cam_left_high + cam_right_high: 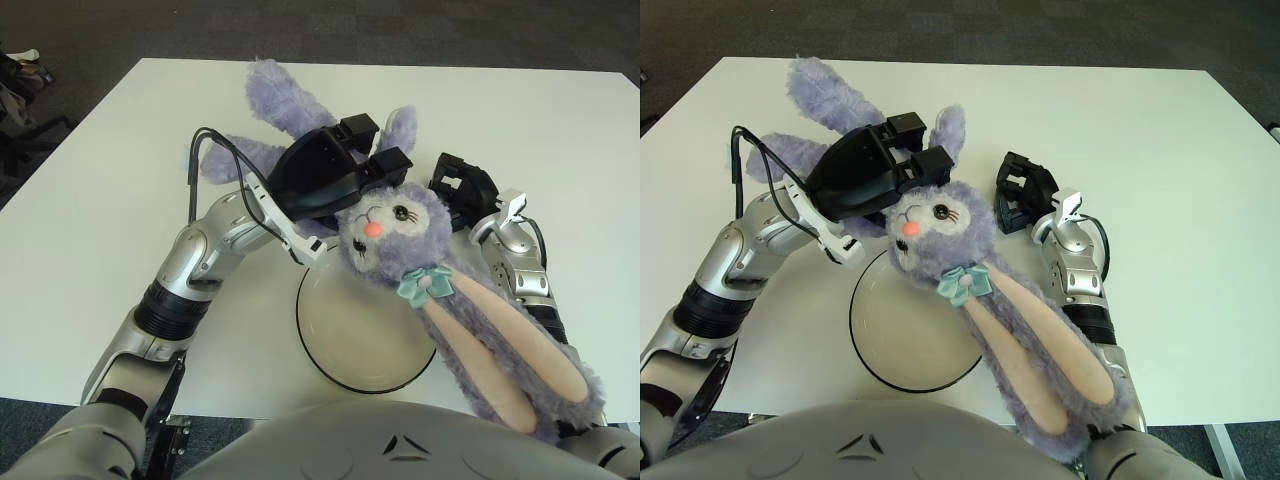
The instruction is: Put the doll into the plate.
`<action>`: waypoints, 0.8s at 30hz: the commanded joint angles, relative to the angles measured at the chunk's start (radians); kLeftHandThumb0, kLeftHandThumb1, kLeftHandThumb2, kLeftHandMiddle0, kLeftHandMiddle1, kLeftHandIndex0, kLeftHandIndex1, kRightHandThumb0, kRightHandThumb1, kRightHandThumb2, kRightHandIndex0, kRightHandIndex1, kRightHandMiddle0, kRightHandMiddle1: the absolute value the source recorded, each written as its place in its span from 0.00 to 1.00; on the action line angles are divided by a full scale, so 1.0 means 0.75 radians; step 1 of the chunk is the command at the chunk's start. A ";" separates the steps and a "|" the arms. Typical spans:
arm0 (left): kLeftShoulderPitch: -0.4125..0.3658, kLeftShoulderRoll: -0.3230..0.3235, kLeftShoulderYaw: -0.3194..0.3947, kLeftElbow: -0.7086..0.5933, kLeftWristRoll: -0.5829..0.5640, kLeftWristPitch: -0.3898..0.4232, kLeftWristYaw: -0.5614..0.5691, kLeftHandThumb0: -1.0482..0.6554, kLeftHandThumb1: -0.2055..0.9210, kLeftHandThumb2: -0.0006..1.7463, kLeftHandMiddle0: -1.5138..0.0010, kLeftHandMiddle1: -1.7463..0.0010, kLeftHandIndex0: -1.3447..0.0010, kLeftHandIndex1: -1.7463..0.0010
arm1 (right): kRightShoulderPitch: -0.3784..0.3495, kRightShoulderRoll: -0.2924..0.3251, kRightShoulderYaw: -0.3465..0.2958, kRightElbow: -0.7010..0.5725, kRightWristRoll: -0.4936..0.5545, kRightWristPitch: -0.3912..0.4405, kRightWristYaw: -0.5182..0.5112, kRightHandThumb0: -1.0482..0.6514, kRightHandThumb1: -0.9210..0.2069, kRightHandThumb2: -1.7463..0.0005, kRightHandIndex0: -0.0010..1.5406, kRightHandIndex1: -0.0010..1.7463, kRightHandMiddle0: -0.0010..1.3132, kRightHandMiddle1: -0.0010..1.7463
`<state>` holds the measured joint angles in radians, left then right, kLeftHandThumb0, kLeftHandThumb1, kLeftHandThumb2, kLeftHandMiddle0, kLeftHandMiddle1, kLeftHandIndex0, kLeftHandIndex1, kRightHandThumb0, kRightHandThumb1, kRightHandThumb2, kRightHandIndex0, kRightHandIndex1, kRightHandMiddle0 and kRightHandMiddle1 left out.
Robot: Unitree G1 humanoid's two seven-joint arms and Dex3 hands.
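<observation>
The doll [392, 236] is a purple plush rabbit with a pink nose, a teal bow and long pink-lined ears. My left hand [342, 168] is shut on its body just behind the head and holds it tilted, the head above the far edge of the plate [352, 345]. The plate is a round cream dish with a dark rim, near the table's front edge. The doll's ears trail down to the right over my right forearm. Its legs [820, 95] point to the far left. My right hand [462, 190] shows just right of the doll's head, fingers relaxed, holding nothing.
The white table [560, 130] stretches wide to the back and right. A black cable [205, 165] loops up from my left forearm. Dark carpet lies beyond the table, with some clutter [18, 70] at the far left.
</observation>
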<state>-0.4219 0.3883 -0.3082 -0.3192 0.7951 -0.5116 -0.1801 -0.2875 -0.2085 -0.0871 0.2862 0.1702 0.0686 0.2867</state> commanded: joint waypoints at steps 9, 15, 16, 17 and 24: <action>-0.011 -0.010 -0.007 -0.079 -0.125 0.069 -0.141 0.61 0.32 0.86 0.59 0.00 0.54 0.00 | 0.075 -0.010 0.013 0.018 -0.014 0.128 0.003 0.61 0.83 0.05 0.58 0.93 0.49 1.00; -0.007 -0.019 -0.020 -0.107 -0.178 0.106 -0.203 0.61 0.27 0.90 0.56 0.00 0.51 0.00 | 0.074 -0.005 0.012 -0.009 -0.015 0.171 -0.011 0.61 0.83 0.05 0.58 0.93 0.48 1.00; -0.006 -0.022 -0.024 -0.109 -0.186 0.112 -0.212 0.61 0.26 0.90 0.56 0.00 0.51 0.00 | 0.075 -0.005 0.012 -0.016 -0.014 0.180 -0.013 0.61 0.83 0.05 0.58 0.93 0.48 1.00; -0.005 -0.024 -0.027 -0.110 -0.191 0.116 -0.219 0.61 0.26 0.91 0.56 0.00 0.51 0.00 | 0.077 -0.005 0.011 -0.021 -0.013 0.187 -0.014 0.61 0.83 0.05 0.58 0.94 0.48 1.00; -0.007 -0.001 -0.038 -0.117 -0.252 0.139 -0.305 0.61 0.27 0.90 0.56 0.00 0.51 0.00 | 0.080 -0.002 0.008 -0.049 -0.004 0.229 -0.015 0.61 0.83 0.04 0.58 0.95 0.48 1.00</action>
<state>-0.4237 0.3745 -0.3301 -0.3927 0.6337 -0.4164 -0.3745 -0.2816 -0.2094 -0.0874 0.2184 0.1714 0.1656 0.2800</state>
